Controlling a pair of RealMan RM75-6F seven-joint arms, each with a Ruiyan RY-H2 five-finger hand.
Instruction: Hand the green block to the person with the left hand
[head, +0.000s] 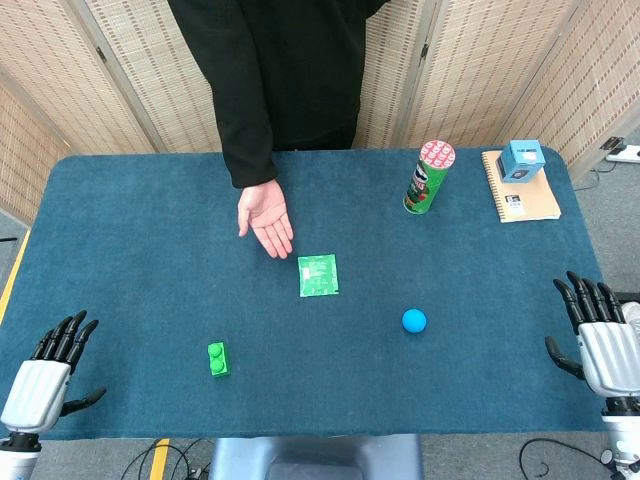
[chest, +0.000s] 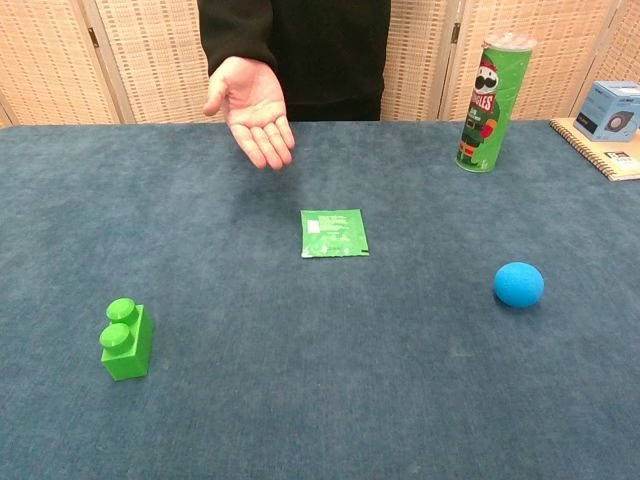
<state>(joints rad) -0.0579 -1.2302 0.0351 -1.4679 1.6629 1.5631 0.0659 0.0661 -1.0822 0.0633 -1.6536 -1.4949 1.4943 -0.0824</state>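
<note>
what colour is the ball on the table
Blue. The ball shows best in the chest view, lying right of the green packet.

You're working in bright, even, diffuse light; shadows on the counter (head: 150, 250) are faint and soft. Both views are sharp, with no glare or motion blur. The head view bends slightly toward its edges.
</note>
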